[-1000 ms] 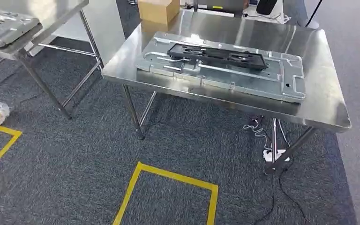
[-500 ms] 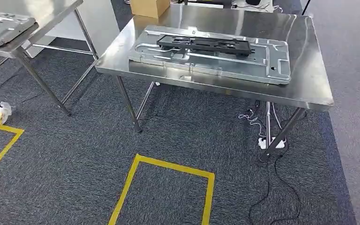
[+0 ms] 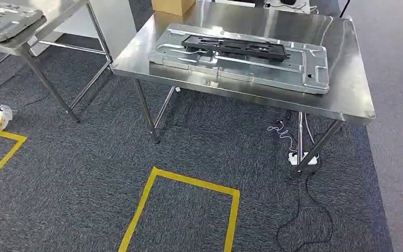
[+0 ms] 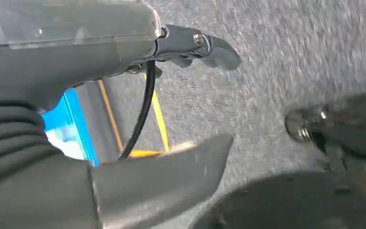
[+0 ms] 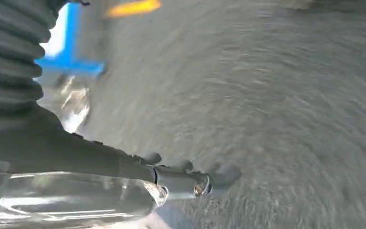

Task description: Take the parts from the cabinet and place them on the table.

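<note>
The view swings a little and the steel worktop (image 3: 346, 79) sits higher. The stamped grey metal panel (image 3: 241, 55) with the black plastic frame (image 3: 233, 46) lies flat there. My left robot hand (image 4: 171, 100) and right robot hand (image 5: 171, 174) hang spread, holding nothing, so the cabinet comes next.

**Metal, plastic and carpet**

We are looking at a table (image 3: 346, 100) of polished steel, glossy and mirror-smooth. On it a pressed metal panel (image 3: 252, 71) is showing a duller silver sheen, and a matt black bracket (image 3: 234, 46), seemingly plastic, is lying on the panel. The carpet (image 3: 73, 173) is rough grey cloth, yellow tape (image 3: 141, 210) is shining smooth on it, and a box (image 3: 172, 5) is looking like plain brown cardboard.
</note>
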Controlling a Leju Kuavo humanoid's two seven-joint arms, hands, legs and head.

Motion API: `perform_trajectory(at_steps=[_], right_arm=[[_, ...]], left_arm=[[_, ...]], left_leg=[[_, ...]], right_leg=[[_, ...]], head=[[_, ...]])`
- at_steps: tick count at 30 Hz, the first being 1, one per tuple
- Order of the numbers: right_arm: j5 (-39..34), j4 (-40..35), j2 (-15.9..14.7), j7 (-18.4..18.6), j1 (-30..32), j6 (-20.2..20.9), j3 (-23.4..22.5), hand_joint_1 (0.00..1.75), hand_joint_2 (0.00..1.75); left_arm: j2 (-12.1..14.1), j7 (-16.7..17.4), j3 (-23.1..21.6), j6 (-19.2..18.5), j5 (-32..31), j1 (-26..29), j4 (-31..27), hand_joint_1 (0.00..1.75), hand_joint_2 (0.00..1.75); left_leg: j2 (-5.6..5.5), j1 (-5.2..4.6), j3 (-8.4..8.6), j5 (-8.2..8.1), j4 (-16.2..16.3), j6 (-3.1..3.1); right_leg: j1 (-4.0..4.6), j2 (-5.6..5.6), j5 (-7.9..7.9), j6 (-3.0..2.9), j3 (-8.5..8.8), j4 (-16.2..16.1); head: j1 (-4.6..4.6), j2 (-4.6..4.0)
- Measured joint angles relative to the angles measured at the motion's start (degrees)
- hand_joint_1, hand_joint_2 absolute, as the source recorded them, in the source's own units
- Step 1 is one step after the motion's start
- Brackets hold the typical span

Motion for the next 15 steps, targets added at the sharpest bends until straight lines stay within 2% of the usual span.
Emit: perform_trajectory(at_steps=[1,2,3,5,9,15], right_arm=[[0.05,0.55,-0.04,-0.48,-0.01,0.61,-0.11,0.0,0.0],[-3.11,1.04,-0.09,-0.61,-0.07,0.81,-0.2,0.0,0.0],[-9.04,1.59,-0.13,-0.5,-0.19,0.63,-0.37,0.0,0.0],[-14.46,2.51,-0.42,-0.59,-0.4,1.49,-0.63,0.0,0.0],[-7.33,4.85,-1.01,-0.28,-0.97,2.27,-1.46,0.0,0.0],[-3.7,8.79,-1.9,-0.2,-1.77,2.75,-2.23,0.0,0.0]], left_arm=[[-0.09,-0.39,-0.02,-0.33,0.64,0.12,0.0,0.0,0.0],[-0.09,-0.3,-0.07,-0.41,0.04,0.17,0.0,0.0,0.0],[-0.09,0.11,-0.11,-0.3,-2.51,0.1,0.0,0.0,0.0],[-0.09,-0.04,-0.28,-0.74,-0.98,0.06,0.0,0.0,0.0],[-0.13,-0.04,-0.35,-1.36,1.99,0.04,0.0,0.0,0.0],[-0.22,-0.06,-0.44,-1.7,3.74,-0.04,0.0,0.0,0.0]], left_leg=[[0.0,-0.24,-0.13,-0.14,0.07,0.28],[0.02,-0.25,-0.15,-0.17,0.12,0.33],[0.03,-0.27,-0.21,-0.21,0.22,0.43],[0.04,-0.31,-0.31,-0.22,0.4,0.46],[0.04,-0.35,-0.44,-0.22,0.61,0.58],[0.04,-0.39,-0.55,-0.27,0.65,0.66]], right_leg=[[-0.17,0.01,0.33,0.23,-0.05,-0.03],[-0.21,0.04,0.04,0.53,0.02,-0.04],[-0.24,0.07,0.14,0.56,0.01,0.0],[-0.27,0.12,0.21,0.66,-0.02,-0.01],[-0.31,0.14,0.31,0.82,-0.02,-0.01],[-0.34,0.15,0.34,0.89,-0.12,-0.03]], head=[[0.0,0.0],[-0.02,0.0],[0.0,0.0],[0.0,0.0],[-0.02,0.0],[-0.02,0.0]])
